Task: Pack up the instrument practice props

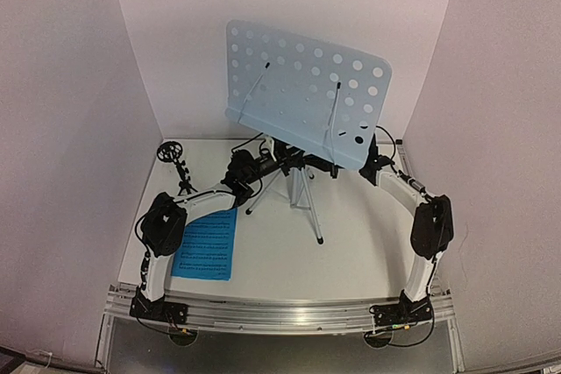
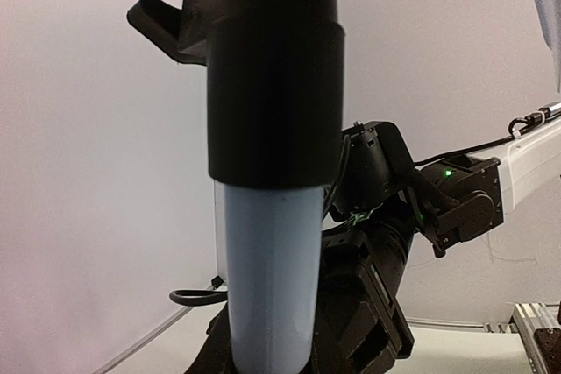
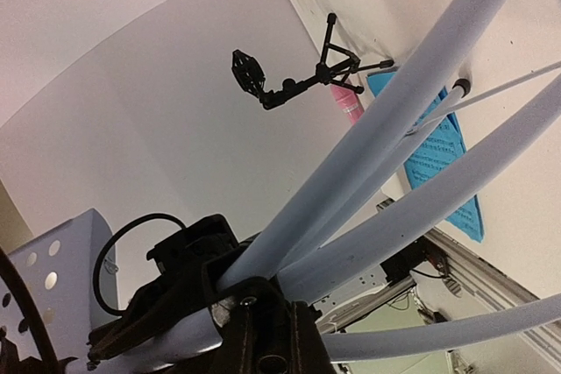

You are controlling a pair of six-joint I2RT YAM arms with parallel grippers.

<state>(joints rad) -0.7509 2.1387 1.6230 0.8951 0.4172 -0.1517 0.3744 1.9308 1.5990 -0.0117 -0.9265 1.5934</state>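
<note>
Grip, left side: left gripper (image 1: 273, 161) closed around the upright tube of the music stand with silver tripod legs and perforated pale-blue desk (image 1: 302, 98), below the tube's black collar (image 2: 272, 85).
Grip, right side: right gripper (image 2: 351, 304) close by that tube, near where the tripod legs converge; whether its jaws are closed or parted cannot be told.
Stand: upright on the white table (image 1: 351, 251), desk tilted, two thin page-holder wires (image 1: 333, 116) across its face.
Mic stand: small black tripod mic stand with ring mount (image 1: 175, 162), upright, back-left of the music stand, well apart from it.
Microphone: pink stick microphone (image 3: 348, 102), just beyond the mic stand, mostly hidden.
Sheet: blue paper music sheet (image 1: 209, 244), flat on the table front-left of the music stand, beside the left arm (image 1: 202, 203).
Writing: dark lines of print on the sheet, too small to read.
</note>
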